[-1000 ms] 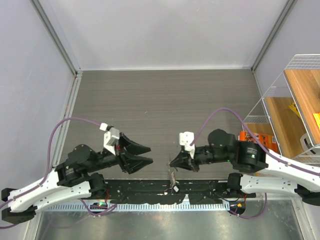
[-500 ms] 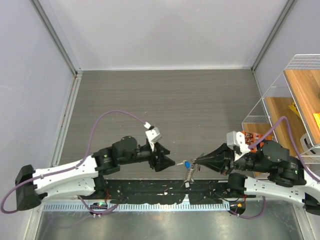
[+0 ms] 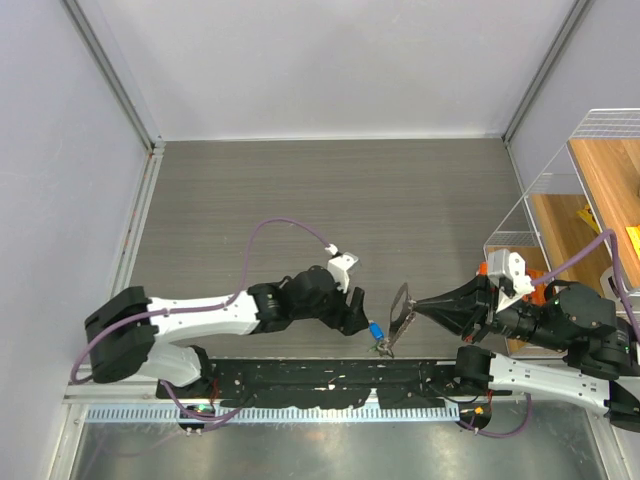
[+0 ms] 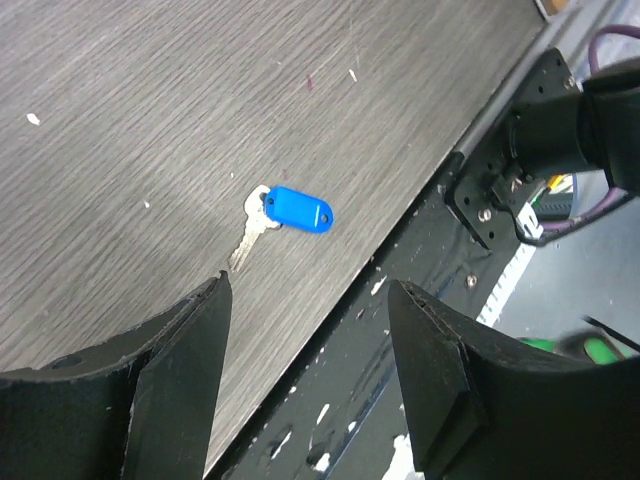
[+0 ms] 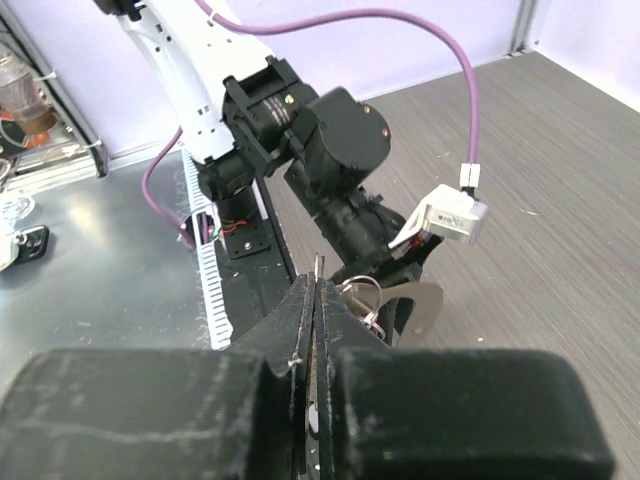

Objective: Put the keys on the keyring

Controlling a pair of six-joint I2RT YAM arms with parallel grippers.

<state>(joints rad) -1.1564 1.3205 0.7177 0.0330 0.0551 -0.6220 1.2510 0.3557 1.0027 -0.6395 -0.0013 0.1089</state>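
Near the tabletop's (image 3: 300, 200) near edge, the left tool (image 3: 357, 312) now reaches farther right than half a second ago. It is just beside the blue key (image 3: 375, 331). The right tool (image 3: 415, 305) has pulled back to the right, and it pinches the keyring (image 3: 399, 306) tight. The blue key lies flat in about the same spot as before.

From the left wrist, the left tool (image 4: 308, 287) is wide open and holds nothing, with the blue key (image 4: 300, 210) just past its tips. A tiny green bit (image 3: 383, 347) by the blue key is too small to tell. What hangs on the keyring is hard to see. I count one blue key, one keyring and two tools.
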